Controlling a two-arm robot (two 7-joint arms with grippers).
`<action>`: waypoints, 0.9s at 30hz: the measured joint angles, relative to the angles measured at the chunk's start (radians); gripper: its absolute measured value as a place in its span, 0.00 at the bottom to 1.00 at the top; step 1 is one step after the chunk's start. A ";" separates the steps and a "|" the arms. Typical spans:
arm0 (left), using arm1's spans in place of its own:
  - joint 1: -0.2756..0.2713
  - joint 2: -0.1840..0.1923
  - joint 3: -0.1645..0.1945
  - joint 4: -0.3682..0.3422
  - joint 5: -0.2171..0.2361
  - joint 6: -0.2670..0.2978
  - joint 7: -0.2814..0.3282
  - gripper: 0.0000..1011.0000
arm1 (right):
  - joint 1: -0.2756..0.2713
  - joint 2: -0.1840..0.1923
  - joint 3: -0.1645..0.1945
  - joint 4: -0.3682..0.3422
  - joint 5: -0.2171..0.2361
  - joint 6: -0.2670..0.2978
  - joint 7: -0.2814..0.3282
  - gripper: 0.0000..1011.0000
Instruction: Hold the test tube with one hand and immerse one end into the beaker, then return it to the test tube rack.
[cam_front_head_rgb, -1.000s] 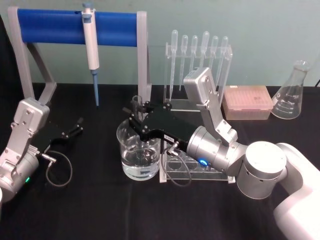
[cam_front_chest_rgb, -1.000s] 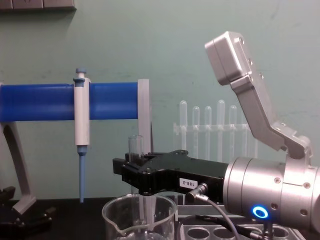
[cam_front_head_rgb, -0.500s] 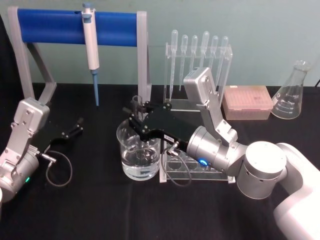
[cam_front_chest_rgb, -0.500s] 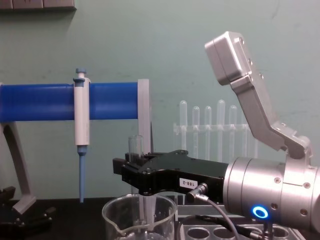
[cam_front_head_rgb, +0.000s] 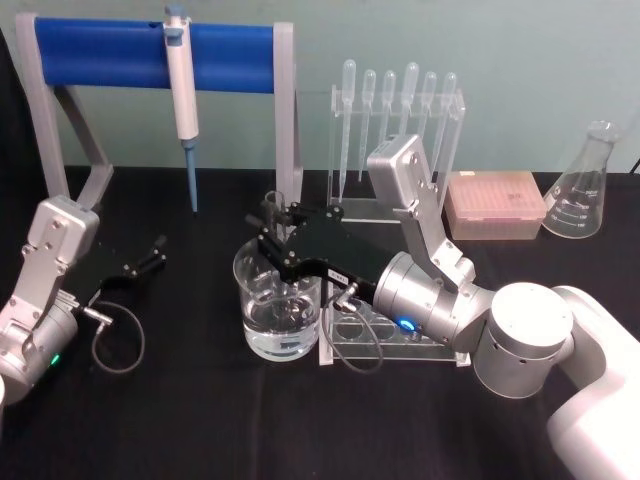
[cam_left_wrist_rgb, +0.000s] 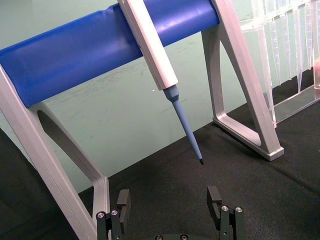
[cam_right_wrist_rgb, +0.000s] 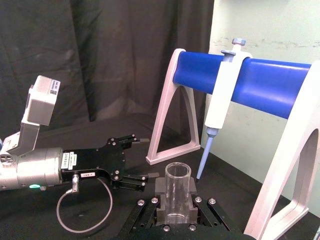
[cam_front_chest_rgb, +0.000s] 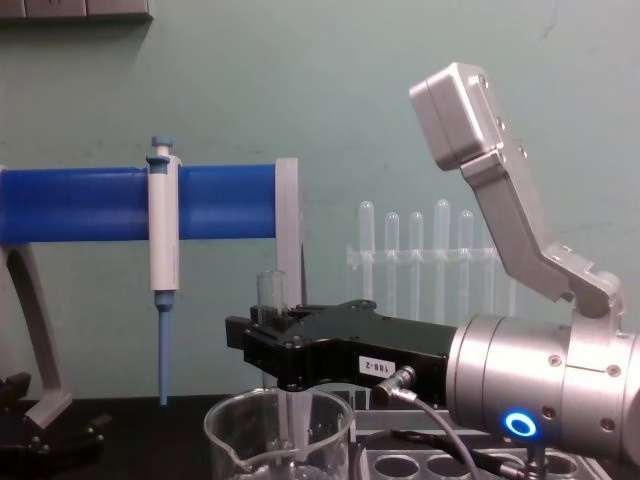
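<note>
The right gripper (cam_front_head_rgb: 277, 232) reaches in from the robot's right and is clamped on the test tube (cam_right_wrist_rgb: 178, 191), holding it upright over the beaker (cam_front_head_rgb: 252, 300). The tube's lower end goes down inside the glass wall and seems to dip into the water, though the exact depth is hard to judge. The beaker stands on the black table (cam_front_head_rgb: 200, 420) just beside the clear rack (cam_front_head_rgb: 388, 338), and the left gripper (cam_left_wrist_rgb: 167, 201) rests low at the robot's left, well apart, fingers spread and empty.
</note>
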 joint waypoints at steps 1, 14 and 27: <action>0.000 0.000 0.000 0.000 0.000 0.000 0.000 0.99 | 0.000 0.000 0.000 0.000 0.000 0.000 0.000 0.22; 0.000 0.000 0.000 0.000 0.000 0.000 0.000 0.99 | 0.000 0.000 0.000 0.000 0.000 0.000 0.000 0.22; 0.000 0.000 0.000 0.000 0.000 0.000 0.000 0.99 | 0.000 0.000 0.000 0.000 0.000 0.000 0.000 0.22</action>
